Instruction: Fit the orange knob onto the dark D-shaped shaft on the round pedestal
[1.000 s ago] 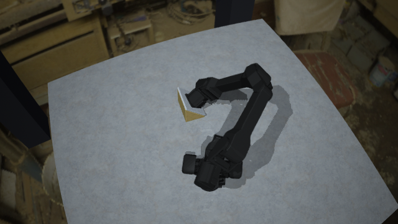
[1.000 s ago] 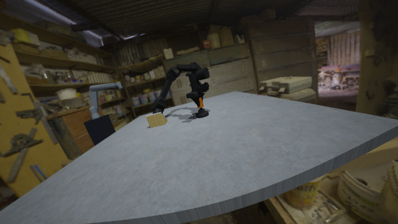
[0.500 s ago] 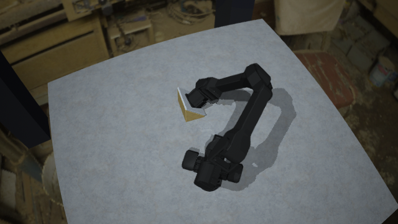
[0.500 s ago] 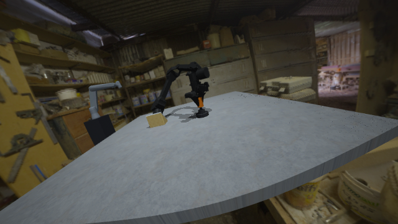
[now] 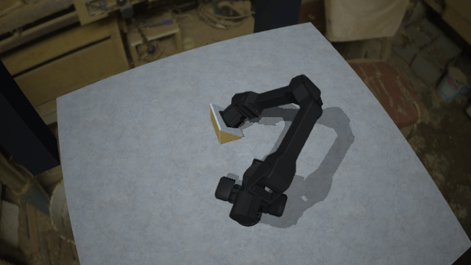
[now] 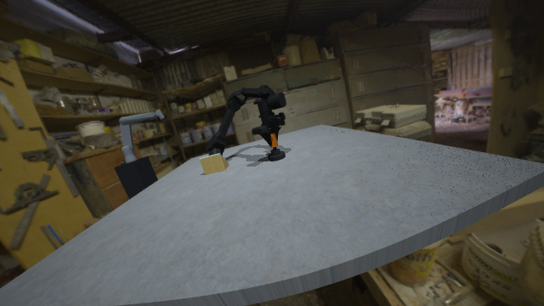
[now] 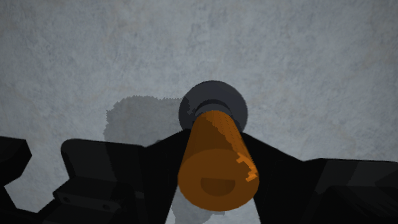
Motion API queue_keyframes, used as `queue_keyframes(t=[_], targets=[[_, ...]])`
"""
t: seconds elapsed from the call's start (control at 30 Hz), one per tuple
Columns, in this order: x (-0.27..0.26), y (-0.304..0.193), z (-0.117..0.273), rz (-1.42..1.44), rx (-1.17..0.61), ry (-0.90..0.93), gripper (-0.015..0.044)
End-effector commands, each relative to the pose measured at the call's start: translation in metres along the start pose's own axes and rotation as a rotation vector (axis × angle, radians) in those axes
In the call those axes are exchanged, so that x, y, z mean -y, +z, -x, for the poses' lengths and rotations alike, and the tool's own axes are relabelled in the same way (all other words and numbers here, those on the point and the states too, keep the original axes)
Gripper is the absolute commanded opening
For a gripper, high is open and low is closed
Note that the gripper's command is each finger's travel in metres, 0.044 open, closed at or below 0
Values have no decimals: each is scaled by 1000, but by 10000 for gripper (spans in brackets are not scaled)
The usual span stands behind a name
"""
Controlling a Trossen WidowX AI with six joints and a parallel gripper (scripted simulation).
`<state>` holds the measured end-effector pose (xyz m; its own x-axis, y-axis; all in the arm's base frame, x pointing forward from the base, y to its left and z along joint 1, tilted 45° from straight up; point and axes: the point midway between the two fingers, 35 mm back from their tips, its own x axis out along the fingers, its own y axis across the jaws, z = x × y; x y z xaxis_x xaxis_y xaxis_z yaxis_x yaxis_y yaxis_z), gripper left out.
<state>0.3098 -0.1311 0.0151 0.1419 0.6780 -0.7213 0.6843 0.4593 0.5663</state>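
Observation:
The orange knob (image 6: 274,139) (image 7: 205,172) stands upright between my fingers, with a dark D-shaped mark on its top face. My gripper (image 6: 274,143) (image 7: 214,135) is shut on it. Below it is the dark round pedestal (image 6: 276,156) (image 7: 212,90), flat on the table. In the exterior view the knob's lower end stands above the pedestal, with a short dark piece between them. The knob hides most of the shaft and its own hole, so I cannot tell whether their flat sides line up. In the top view my arm hides knob and pedestal.
A tan, wedge-like block (image 5: 229,137) (image 6: 214,164) with a pale top stands on the grey table (image 5: 147,165) (image 6: 297,212) beside my arm's base. The arm's shadow lies across the table. A grey-blue arm (image 6: 127,132) on a dark stand is beyond the table edge.

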Motion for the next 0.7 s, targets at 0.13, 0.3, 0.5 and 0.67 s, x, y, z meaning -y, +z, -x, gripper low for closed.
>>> queue_keyframes(t=[0.13,0.3,0.5,0.67], targets=[[0,1,-1,-5,0,0,0],[0,1,0,-5,0,0,0],[-1,2,4,-13,0,0,0],[-1,2,4,-173,1,0,0]])
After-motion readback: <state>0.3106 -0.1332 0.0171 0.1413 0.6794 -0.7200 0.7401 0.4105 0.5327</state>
